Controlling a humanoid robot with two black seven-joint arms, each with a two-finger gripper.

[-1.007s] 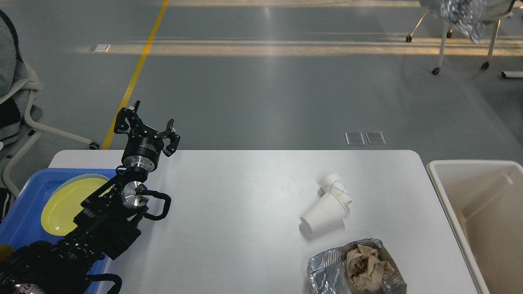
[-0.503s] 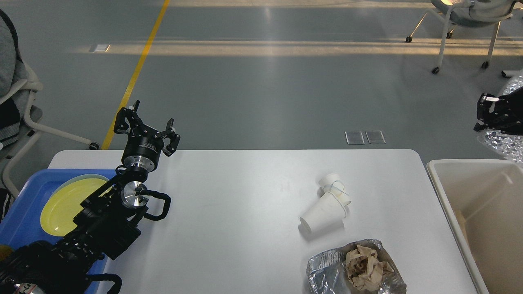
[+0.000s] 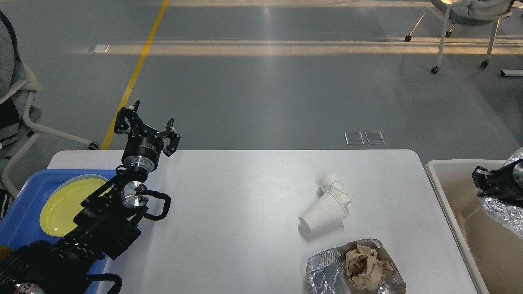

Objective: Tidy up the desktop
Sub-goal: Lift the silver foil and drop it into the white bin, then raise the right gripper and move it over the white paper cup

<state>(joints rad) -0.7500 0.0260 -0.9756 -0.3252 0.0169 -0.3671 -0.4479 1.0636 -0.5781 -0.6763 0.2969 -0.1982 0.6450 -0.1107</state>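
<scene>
Head view: right gripper (image 3: 486,182) dropped lower over bin (image 3: 449,196), jaws state unclear, foil (image 3: 504,214) beneath; left gripper (image 3: 146,127) unmoved, jaws spread.

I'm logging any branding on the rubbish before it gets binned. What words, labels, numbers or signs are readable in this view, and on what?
None can be read.
Paper cups: plain white, no print visible.
Foil container with crumpled paper: no label visible.
Left gripper: a pale band of marking on its black body, too small to read.
Blue tray, yellow plate, bin, desktop: no text visible.
</scene>
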